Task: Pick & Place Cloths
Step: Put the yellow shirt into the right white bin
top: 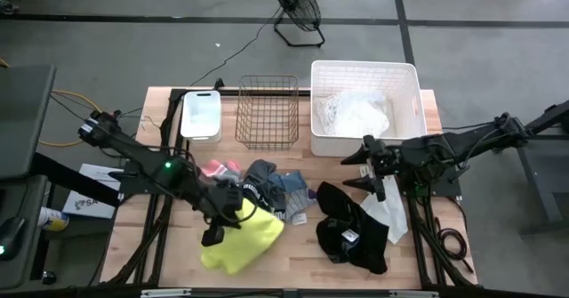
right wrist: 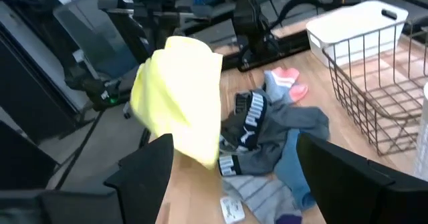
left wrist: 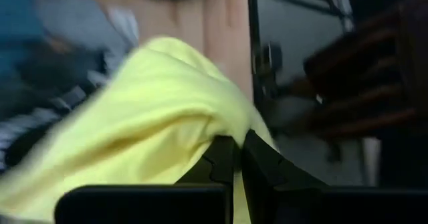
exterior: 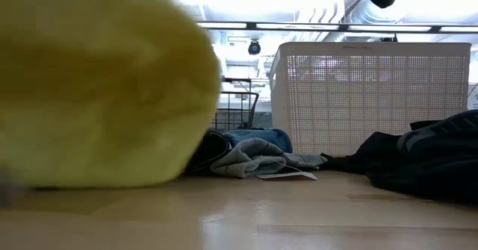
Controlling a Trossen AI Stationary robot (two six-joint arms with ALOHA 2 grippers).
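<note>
Step in hand: carrying the neon-yellow cloth (top: 242, 238) off the table (top: 302, 261); I judge the big white tub (top: 364, 104) the likely drop, since it already holds a white cloth (top: 356, 113) (the task does not name a target).
Doing it well: lift high enough that the hanging folds pass over the grey-blue pile (top: 277, 191) and the copper wire basket (top: 267, 111) without snagging; keep the pinch firm on the bunched edge and let go only once over the rim.
Yellow cloth vs my left hand: my left gripper (left wrist: 239, 158) has its fingers closed on a fold of it; the cloth drapes ahead of and around them, at the table's near left.
Black cloth (top: 351, 231): crumpled at near centre-right, well apart from my left hand.
Right hand: my right gripper (top: 375, 184) hovers with fingers spread, gripping nothing, between the tub and the black cloth, a white piece (top: 389, 211) just beside it.
Small pink-red pieces (top: 220, 168): near the small white tub (top: 201, 114), untouched.
</note>
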